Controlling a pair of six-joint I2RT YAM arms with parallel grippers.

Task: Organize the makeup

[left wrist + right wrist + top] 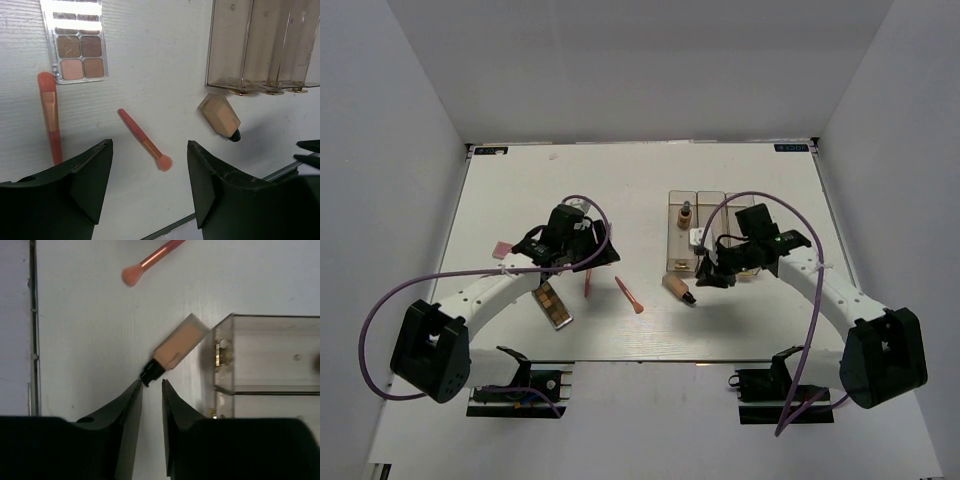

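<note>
The right end effector, narrowly parted, lines up on the fallen tan bottle, likely to grasp it; the left end effector hangs spread, empty.

White table with brown palette, pink brush, second pink brush, lying tan bottle, clear boxes

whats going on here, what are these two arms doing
Two robot arms are sorting makeup on a white table. The right pincer, open only a slit, is still well above the table, nearing the dark cap of a tan bottle lying beside the clear gold-fronted boxes, not gripping it. The left pincer hangs open and empty over a salmon-pink brush. A second pink brush and a brown eyeshadow palette lie loose; another tan bottle stands in a box.
</note>
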